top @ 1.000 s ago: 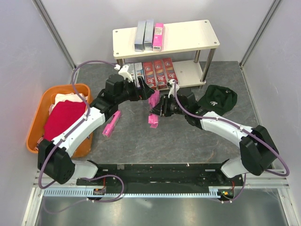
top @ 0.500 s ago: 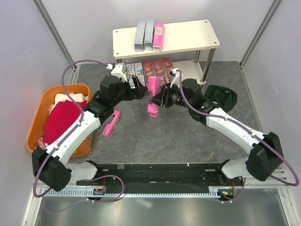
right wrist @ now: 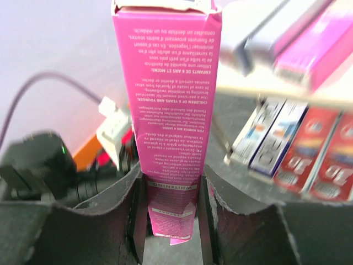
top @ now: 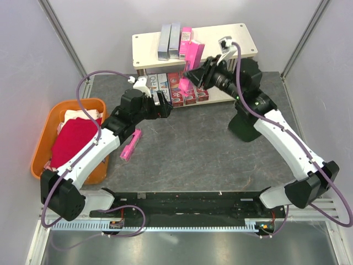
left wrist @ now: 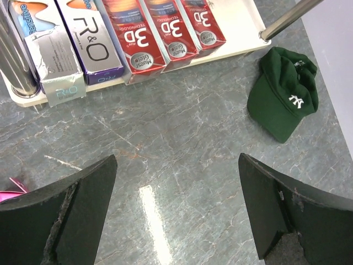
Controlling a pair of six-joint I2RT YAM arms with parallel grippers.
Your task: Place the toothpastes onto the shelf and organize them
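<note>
Raised from low over the tabletop point(top: 182, 154) since the earlier frame, the pink toothpaste box point(right wrist: 176, 110) now hangs at the front edge of the shelf point(top: 226, 41). Your right jaws clamp its lower end, probably so it can join the top row. Your left jaws hang open and empty; another pink box point(top: 130, 144) lies below.

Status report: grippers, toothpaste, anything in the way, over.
Right gripper shut on pink toothpaste box, at shelf top edge. Left gripper open, empty. Second pink box on table. Green cap beside shelf, not blocking.
</note>
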